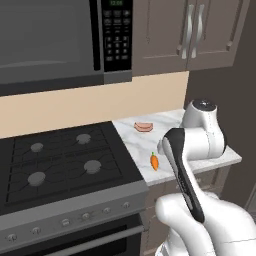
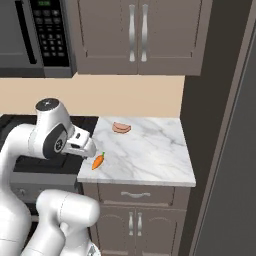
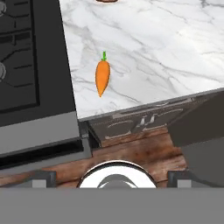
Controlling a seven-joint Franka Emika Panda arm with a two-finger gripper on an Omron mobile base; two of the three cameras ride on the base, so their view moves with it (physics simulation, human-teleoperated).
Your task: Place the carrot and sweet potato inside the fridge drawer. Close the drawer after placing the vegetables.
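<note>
We judged the task barely begun. The carrot [image 3: 102, 77] lay loose on the marble counter [image 2: 150, 150], near its front edge and close to the left side where the counter met the stove [image 1: 60, 165]; nothing was touching it. A flat pink piece of food [image 2: 121, 128] sat farther back on the same counter, well apart from the carrot. The pink piece was the sweet potato, and the fridge drawer was nowhere to be made out, though the dark panel at the far right may have been the fridge's side; we could not be sure.

The gripper [image 3: 117, 175] hung out in front of the counter edge, looking down toward the carrot, with its two tips set far apart and nothing between them, so we took it as standing wide and empty.

Everything remained to be done, as far as we could tell: picking up the carrot, moving the sweet potato, putting both in the drawer, and pushing the drawer closed.
</note>
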